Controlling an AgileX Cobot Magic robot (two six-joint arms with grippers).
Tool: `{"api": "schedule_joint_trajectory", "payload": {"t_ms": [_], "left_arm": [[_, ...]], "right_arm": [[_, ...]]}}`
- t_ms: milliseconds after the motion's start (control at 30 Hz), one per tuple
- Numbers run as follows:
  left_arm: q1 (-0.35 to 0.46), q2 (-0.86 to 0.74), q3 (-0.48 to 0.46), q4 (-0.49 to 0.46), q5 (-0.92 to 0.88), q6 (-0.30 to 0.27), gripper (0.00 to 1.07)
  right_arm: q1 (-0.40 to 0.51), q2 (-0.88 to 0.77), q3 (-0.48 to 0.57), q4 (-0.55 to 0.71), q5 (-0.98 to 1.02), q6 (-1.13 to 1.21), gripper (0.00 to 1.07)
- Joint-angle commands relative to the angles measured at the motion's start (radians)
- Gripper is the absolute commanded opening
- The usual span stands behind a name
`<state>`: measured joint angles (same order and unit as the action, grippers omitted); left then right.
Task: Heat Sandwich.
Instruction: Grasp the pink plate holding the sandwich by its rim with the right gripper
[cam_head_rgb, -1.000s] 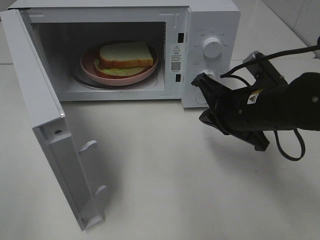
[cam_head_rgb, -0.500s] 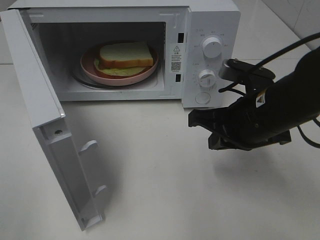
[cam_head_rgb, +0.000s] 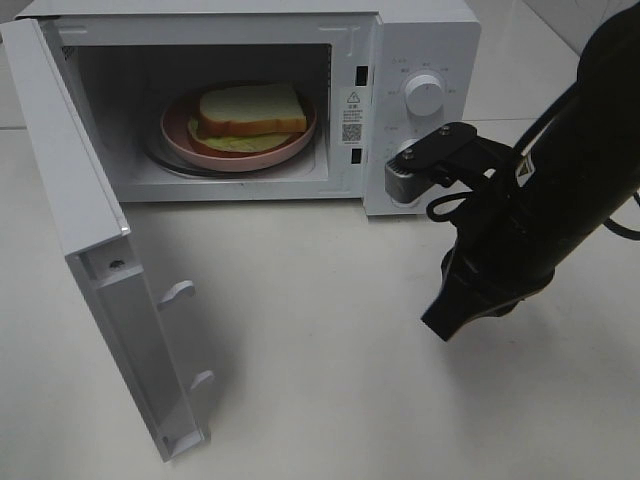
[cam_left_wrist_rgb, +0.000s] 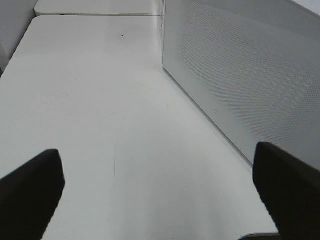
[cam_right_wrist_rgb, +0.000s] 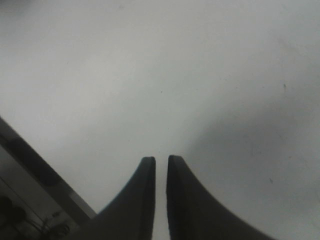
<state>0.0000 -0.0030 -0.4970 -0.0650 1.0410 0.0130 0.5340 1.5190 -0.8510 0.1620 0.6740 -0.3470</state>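
Now the right hand (cam_head_rgb: 443, 322) is off the microwave (cam_head_rgb: 420, 30) panel (cam_head_rgb: 445, 60), where it sat a second ago. It has swung back and down and its tip points at the desk (cam_head_rgb: 320, 400) right below it. Its fingers (cam_right_wrist_rgb: 145, 200) are narrow, only a slit between them, and hold nothing. The left hand (cam_left_wrist_rgb: 157, 152) is wide and empty, with the microwave's perforated side wall just beside one finger.

The sandwich (cam_head_rgb: 250, 112) is unchanged. It sits on the plate (cam_head_rgb: 178, 135) inside the cavity, well apart from the right hand, up and across from it. The door (cam_head_rgb: 70, 200) still hangs fully open, farther from that hand than the sandwich.

Judgement: loading is done but the panel work looks unfinished. With the door open, heating likely can't run yet, but more work on the panel is probably next.
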Motion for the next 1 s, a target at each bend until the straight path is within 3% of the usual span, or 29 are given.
{"api": "schedule_joint_trajectory", "payload": {"t_ms": [33,367,500,667,700,767,867,1000], "left_arm": [[0.000,-0.022,0.003,-0.003,-0.006,0.000,0.97],[0.000,-0.022,0.003,-0.003,-0.006,0.000,0.97],[0.000,-0.022,0.003,-0.003,-0.006,0.000,0.97],[0.000,-0.022,0.003,-0.003,-0.006,0.000,0.97],[0.000,-0.022,0.003,-0.003,-0.006,0.000,0.97],[0.000,-0.022,0.003,-0.003,-0.006,0.000,0.97],[0.000,-0.022,0.003,-0.003,-0.006,0.000,0.97],[0.000,-0.022,0.003,-0.003,-0.006,0.000,0.97]], "right_arm": [[-0.001,-0.010,-0.015,0.002,0.052,-0.217,0.13],[-0.001,-0.010,-0.015,-0.012,0.052,-0.714,0.15],[-0.001,-0.010,-0.015,-0.036,0.050,-0.774,0.19],[-0.001,-0.010,-0.015,-0.107,0.041,-0.720,0.42],[-0.001,-0.010,-0.015,-0.132,0.035,-0.684,0.55],[-0.001,-0.010,-0.015,-0.137,0.030,-0.670,0.61],[-0.001,-0.010,-0.015,-0.151,0.015,-0.603,0.86],[-0.001,-0.010,-0.015,-0.154,0.003,-0.598,0.93]]}}
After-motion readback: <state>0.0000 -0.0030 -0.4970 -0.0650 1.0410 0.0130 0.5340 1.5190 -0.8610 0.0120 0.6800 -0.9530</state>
